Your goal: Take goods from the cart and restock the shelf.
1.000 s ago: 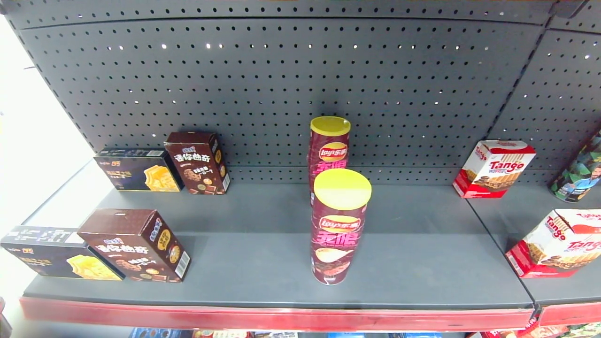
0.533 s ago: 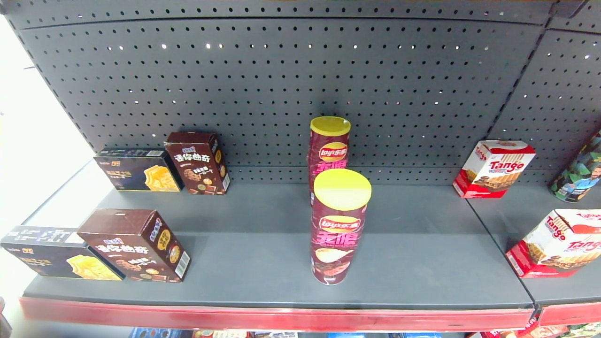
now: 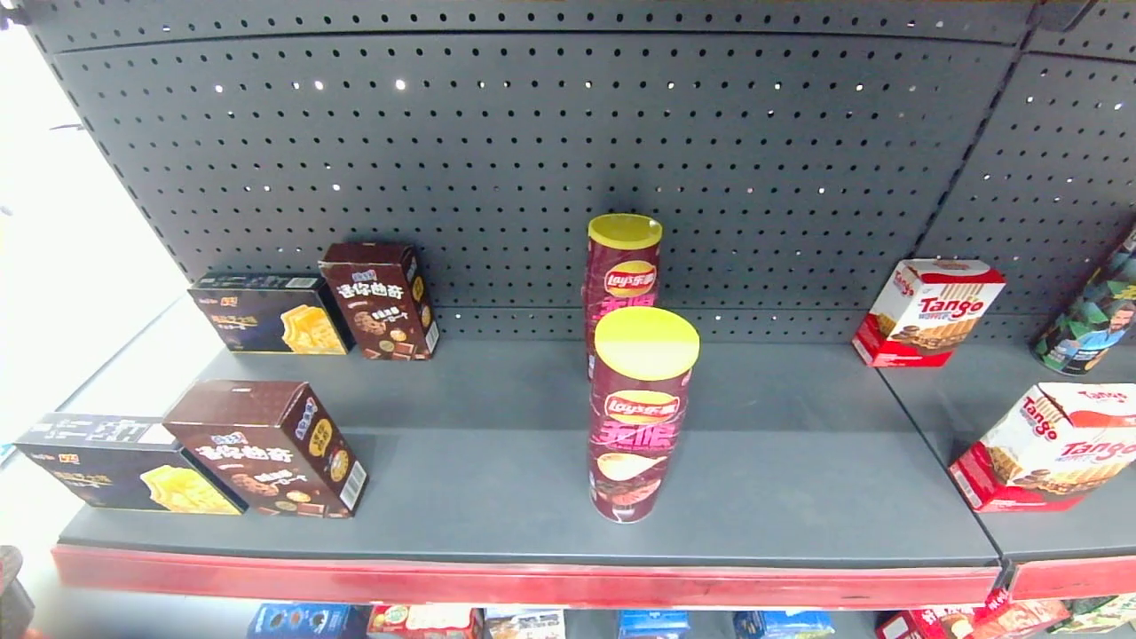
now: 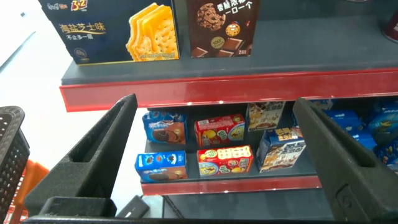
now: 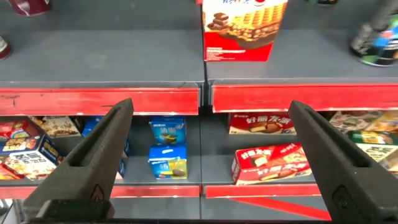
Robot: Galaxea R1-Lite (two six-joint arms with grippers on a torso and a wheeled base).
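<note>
Two maroon chip cans with yellow lids stand mid-shelf, one at the front point(image 3: 641, 413) and one behind it point(image 3: 623, 266) against the pegboard. On the grey shelf point(image 3: 781, 479), brown cookie boxes point(image 3: 266, 448) and dark cracker boxes point(image 3: 124, 461) sit at the left, and red-and-white wafer boxes point(image 3: 927, 311) at the right. My left gripper point(image 4: 214, 106) is open and holds nothing, low in front of the shelf's red edge below the cracker box point(image 4: 118, 31). Open and bare too, my right gripper point(image 5: 211, 107) hangs before the red edge near a wafer box point(image 5: 244, 28).
Below the red edge, a lower shelf carries small snack boxes point(image 4: 217, 146) and red packs point(image 5: 267, 162). A black mesh basket point(image 4: 9, 149) stands beside my left gripper. The pegboard back wall point(image 3: 532, 133) rises behind the goods. Bare shelf lies on both sides of the cans.
The whole head picture has shifted a little, showing more of the lower shelf, so the camera has moved. The goods on the shelf stand where they were.
</note>
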